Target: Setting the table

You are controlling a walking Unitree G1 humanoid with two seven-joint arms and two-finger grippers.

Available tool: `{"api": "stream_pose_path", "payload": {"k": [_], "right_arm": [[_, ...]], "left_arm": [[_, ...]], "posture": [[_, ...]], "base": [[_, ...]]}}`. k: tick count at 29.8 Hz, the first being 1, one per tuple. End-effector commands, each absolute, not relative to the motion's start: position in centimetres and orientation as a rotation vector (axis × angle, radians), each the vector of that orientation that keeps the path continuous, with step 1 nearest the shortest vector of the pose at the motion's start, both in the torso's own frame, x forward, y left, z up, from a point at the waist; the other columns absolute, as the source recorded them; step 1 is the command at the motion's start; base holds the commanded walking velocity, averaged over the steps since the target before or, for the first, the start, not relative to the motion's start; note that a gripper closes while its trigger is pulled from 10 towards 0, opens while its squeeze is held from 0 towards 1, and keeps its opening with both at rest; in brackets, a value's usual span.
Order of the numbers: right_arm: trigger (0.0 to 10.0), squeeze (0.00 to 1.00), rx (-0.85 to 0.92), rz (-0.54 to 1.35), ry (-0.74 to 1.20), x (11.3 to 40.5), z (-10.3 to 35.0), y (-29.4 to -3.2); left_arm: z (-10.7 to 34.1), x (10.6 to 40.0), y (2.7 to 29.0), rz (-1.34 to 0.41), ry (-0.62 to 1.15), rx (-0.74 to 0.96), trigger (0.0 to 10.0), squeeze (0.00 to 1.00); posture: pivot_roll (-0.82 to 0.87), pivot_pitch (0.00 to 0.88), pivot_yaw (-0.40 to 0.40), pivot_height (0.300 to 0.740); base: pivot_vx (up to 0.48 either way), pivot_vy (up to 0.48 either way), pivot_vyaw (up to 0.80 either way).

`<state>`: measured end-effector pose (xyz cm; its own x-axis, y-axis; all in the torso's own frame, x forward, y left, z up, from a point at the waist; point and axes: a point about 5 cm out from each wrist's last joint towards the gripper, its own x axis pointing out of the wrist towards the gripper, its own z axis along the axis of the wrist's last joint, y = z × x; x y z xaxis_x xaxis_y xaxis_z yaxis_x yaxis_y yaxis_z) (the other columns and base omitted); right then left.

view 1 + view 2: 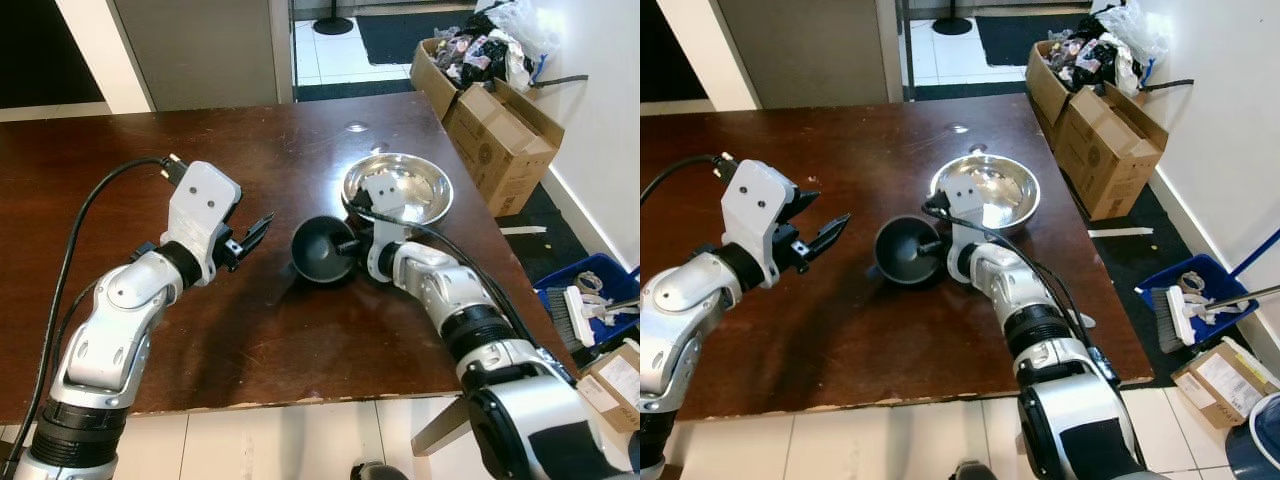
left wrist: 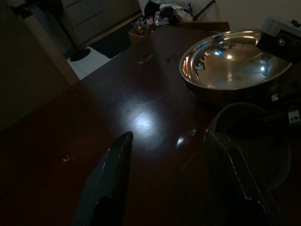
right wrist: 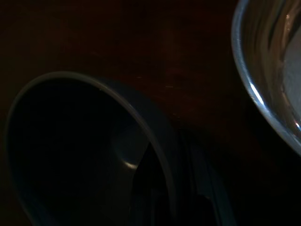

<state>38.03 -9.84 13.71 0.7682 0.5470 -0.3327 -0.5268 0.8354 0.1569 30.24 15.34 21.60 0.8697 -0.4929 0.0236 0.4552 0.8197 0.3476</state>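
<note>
Left gripper (image 1: 255, 233) hangs above the dark wooden table (image 1: 120, 170); its two black fingers (image 2: 110, 181) stand well parted with nothing between them; bare tabletop lies under and ahead of the fingertips, with open room out to the table's left and far edges.

One dark mug (image 1: 322, 250) sits past those fingertips, tipped on its side with its mouth toward the left arm; its underside is hidden behind the right wrist.

Right gripper (image 1: 352, 245) is at that mug's rim; in the right wrist view one finger (image 3: 148, 188) lies inside the wall and the other outside, pinching the rim; that view is very dark and the fingertips are hard to make out.

One steel bowl (image 1: 415, 185) stands upright just behind the right gripper, close to the dark mug, its near rim partly covered by the wrist housing; whether the bowl and the mug touch cannot be told.

Count: one bowl, one mug, two grippers. The steel bowl stands near the table's right edge; beyond that edge, cardboard boxes (image 1: 500, 135) stand on the floor.
</note>
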Motion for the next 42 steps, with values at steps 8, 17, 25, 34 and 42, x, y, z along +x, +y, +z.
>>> {"api": "stream_pose_path", "payload": {"k": [8, 17, 25, 34, 42], "right_arm": [[10.0, 0.0, 0.084, 0.494, 0.422, 38.4, 13.5, -11.6], [10.0, 0.89, 0.171, 0.439, 0.405, 38.5, 14.0, -12.6], [10.0, 1.0, 0.242, 0.435, 0.344, 38.9, 15.6, -13.0], [10.0, 1.0, 0.246, 0.379, 0.33, 39.2, 16.0, -13.6], [10.0, 0.0, 0.165, 0.551, 0.304, 38.0, 15.7, -12.0]], "left_arm": [[21.0, 29.9, 15.3, -0.498, -0.087, 0.336, 10.0, 0.0], [20.7, 29.9, 15.0, -0.505, -0.081, 0.329, 10.0, 0.0], [20.6, 30.0, 14.5, -0.518, -0.081, 0.321, 10.0, 0.0], [20.5, 29.9, 14.4, -0.521, -0.08, 0.315, 10.0, 0.0], [20.5, 29.8, 14.3, -0.522, -0.08, 0.316, 10.0, 0.0]], "posture": [[-0.07, 0.063, 0.074, 0.74], [-0.09, 0.066, 0.08, 0.74], [-0.1, 0.063, 0.082, 0.74], [-0.1, 0.062, 0.082, 0.74], [-0.1, 0.066, 0.079, 0.74]], "base": [[0.0, 0.0, 0.0], [0.0, 0.0, 0.0], [0.0, 0.0, 0.0], [0.0, 0.0, 0.0], [0.0, 0.0, 0.0]]}}
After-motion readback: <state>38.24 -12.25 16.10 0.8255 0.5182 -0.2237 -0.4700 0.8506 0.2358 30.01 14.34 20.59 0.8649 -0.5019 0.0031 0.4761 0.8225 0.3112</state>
